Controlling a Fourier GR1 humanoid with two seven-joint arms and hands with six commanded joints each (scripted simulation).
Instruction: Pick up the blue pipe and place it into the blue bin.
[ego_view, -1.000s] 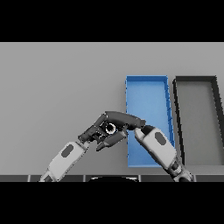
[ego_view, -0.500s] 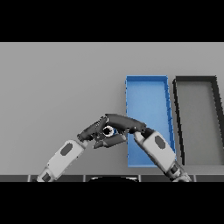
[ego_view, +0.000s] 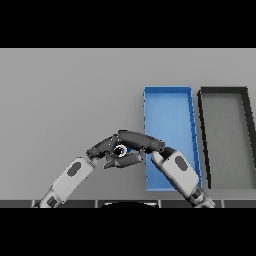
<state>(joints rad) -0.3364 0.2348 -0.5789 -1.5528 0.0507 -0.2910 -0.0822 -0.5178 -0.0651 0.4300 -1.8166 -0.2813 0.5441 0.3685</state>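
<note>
The blue pipe (ego_view: 128, 149) is mostly hidden; I see its round open end and a sliver of blue between the two hands, just left of the blue bin (ego_view: 170, 120). My right hand (ego_view: 142, 142) reaches in from the lower right, fingers curled over the pipe and thumb under it. Coming from the lower left, my left hand (ego_view: 101, 148) lies against the pipe's left end with fairly straight fingers. Both hands sit near the front of the grey table (ego_view: 65, 100), beside the bin's near left corner.
A dark grey bin (ego_view: 222, 135) stands right of the blue one, its long side parallel to it. My right forearm (ego_view: 180, 172) crosses the near end of the blue bin.
Both hands with the pipe have shifted slightly toward the near edge and a little left. The right hand's hold looks the same.
</note>
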